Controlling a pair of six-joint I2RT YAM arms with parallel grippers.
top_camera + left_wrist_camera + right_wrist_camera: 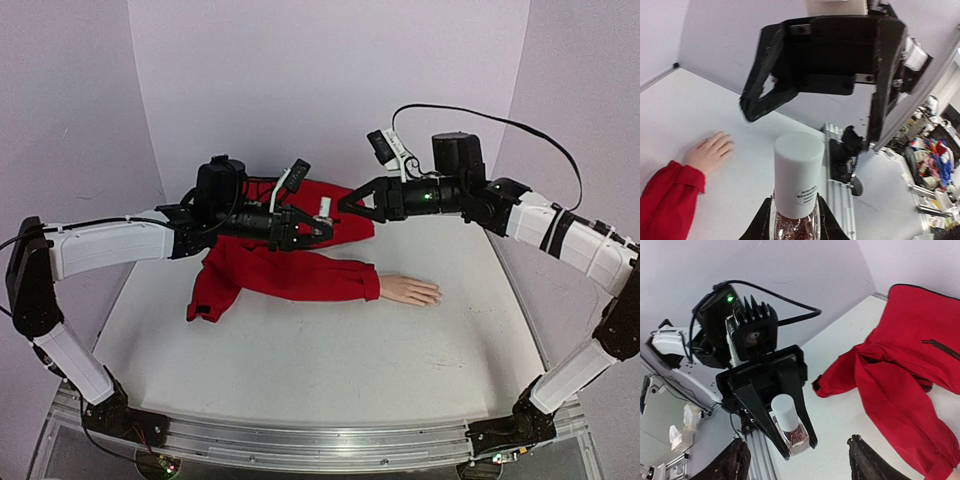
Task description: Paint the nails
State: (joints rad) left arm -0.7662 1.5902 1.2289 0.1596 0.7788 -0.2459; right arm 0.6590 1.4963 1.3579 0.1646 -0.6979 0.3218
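The right claw [352, 210], spread at upper centre, should close squarely around the white cap [799, 165] of the bottle [792, 434] pinched by the left claw [322, 229], while the nails [434, 294] lie lower, right of centre.

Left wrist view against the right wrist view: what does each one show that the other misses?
Only the left wrist view shows the mannequin hand lying on the table. Only the right wrist view shows the red jacket's spread body and a green light on the left arm. Both show the white-capped bottle gripped by the left fingers, plus the right fingers, open.
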